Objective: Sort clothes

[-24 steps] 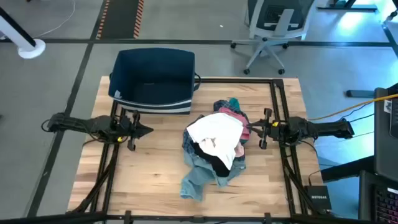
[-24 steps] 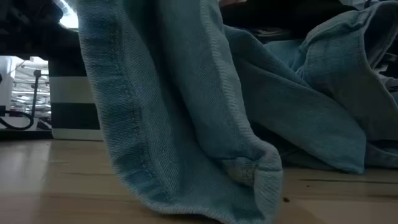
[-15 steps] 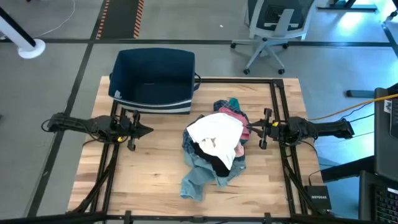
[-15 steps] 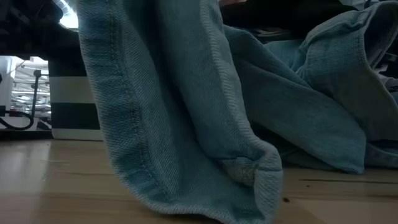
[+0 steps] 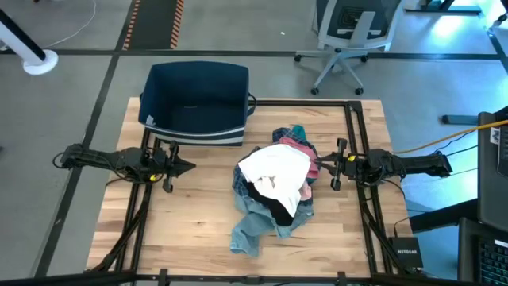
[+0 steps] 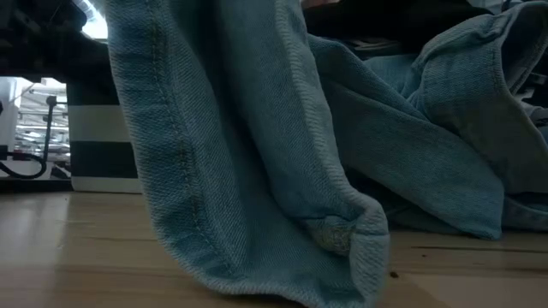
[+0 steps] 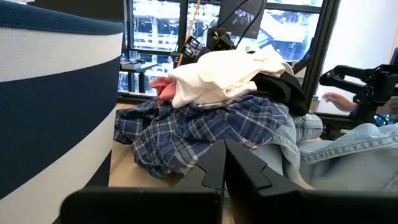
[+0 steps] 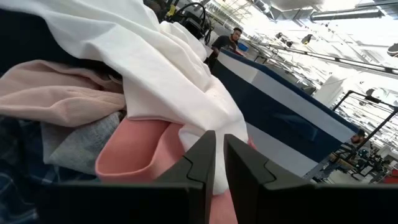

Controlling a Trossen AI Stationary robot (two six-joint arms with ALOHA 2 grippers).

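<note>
The clothes lie in one heap at the table's middle: a white shirt (image 5: 274, 171) on top, with a pink top (image 5: 311, 171), a black piece (image 5: 275, 204), a blue plaid shirt (image 7: 199, 130) and a teal item (image 5: 298, 131). Light-blue jeans (image 5: 252, 226) trail toward the near edge and fill the low view (image 6: 257, 154). My left gripper (image 5: 190, 166) is shut, level, left of the heap and apart from it. My right gripper (image 5: 319, 164) lies level at the heap's right edge, its fingers together but for a thin slit (image 8: 219, 149), facing the pink top (image 8: 143, 155). My right gripper comes level from the table's right, its fingertips (image 8: 205, 152) at the pink top's folded edge (image 8: 186, 140) under the white shirt (image 8: 155, 62). I cannot tell whether they touch the cloth.
A dark navy bin with a white lower band (image 5: 197, 102) stands at the table's far left, close beside my left gripper (image 7: 50, 93). Black frame rails (image 5: 353, 135) run along the table's sides. Bare wood (image 5: 182, 222) shows at the near left. An office chair (image 5: 349, 36) stands beyond the far edge.
</note>
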